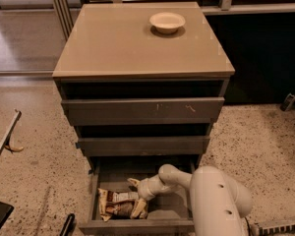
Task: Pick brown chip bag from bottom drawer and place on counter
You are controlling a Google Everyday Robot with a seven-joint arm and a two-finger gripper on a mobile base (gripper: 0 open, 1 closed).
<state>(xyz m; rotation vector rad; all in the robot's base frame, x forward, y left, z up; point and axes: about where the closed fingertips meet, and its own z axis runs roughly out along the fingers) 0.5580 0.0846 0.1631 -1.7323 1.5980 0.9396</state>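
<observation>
No brand or wording can be read anywhere. The only label in view is a pale patch on the bag, too blurred to make out.

At the far left, on the speckled terrazzo floor (37,181), a pale slanted bar (5,139) lies with a small yellowish scrap (13,148) beside it.

The grey-brown three-drawer cabinet fills the middle. Its lowest tray, the shallow bottom drawer (137,226), is pulled out toward 6 o'clock with its flat plain front nearest the camera. Inside it, on the left half of the drawer floor, lies the crinkled brown chip bag (119,204). The bag has a dark brown middle, cream-tan crumpled edges and a lighter label area, and it lies flat with its long side running left to right.

Right beside the bag, at its 3 o'clock end, the cream-white end effector (137,193) is down inside the drawer and meets the bag's right edge. It is wide open, though pale parts of it and of the bag overlap.

Above are the plain grey middle drawer (142,145) and the grey top drawer (142,111), the latter with two faint scratch marks right of centre.

The cabinet's top is the glossy beige-tan square table (118,43). A round cream-white shallow bowl (167,21) sits on it toward 1 o'clock.

The bulky white robot arm (219,200) comes in from 5 o'clock.
</observation>
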